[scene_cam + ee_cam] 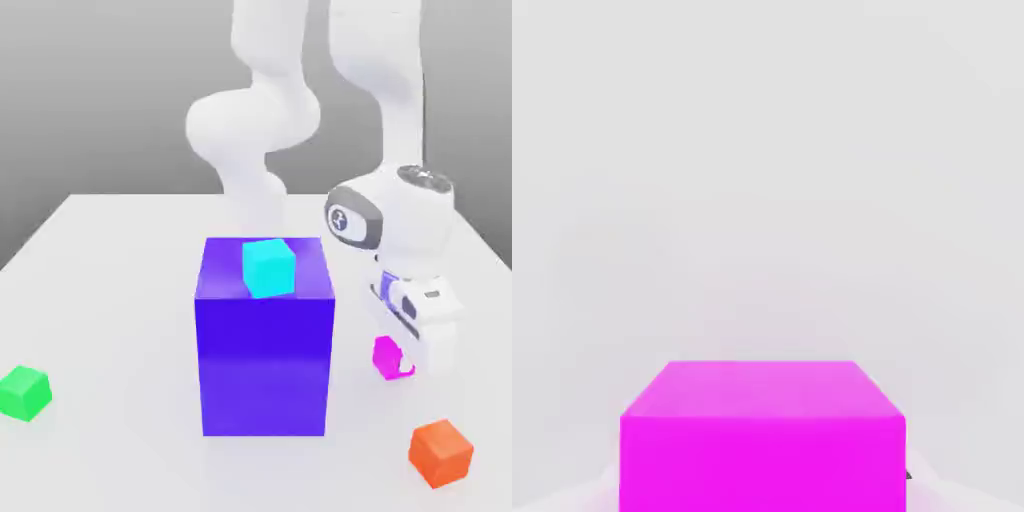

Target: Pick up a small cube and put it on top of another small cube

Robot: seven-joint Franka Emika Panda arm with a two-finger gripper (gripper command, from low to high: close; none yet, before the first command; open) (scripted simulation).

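Note:
The small cube (385,355) is magenta-pink and rests on the white table, to the exterior view's right of the big blue-violet block (264,360). My gripper (404,366) has come straight down over it, and the white hand covers the cube's right side. The hand view looks at the small cube (762,440) from very close, lying right under the hand. The gripper is shut on it. A cyan cube (268,267) sits on top of the big block.
A green cube (24,392) lies near the table's left edge in the exterior view. An orange cube (440,452) lies at the front right, close to the gripper. The tall blue-violet block stands just left of the hand.

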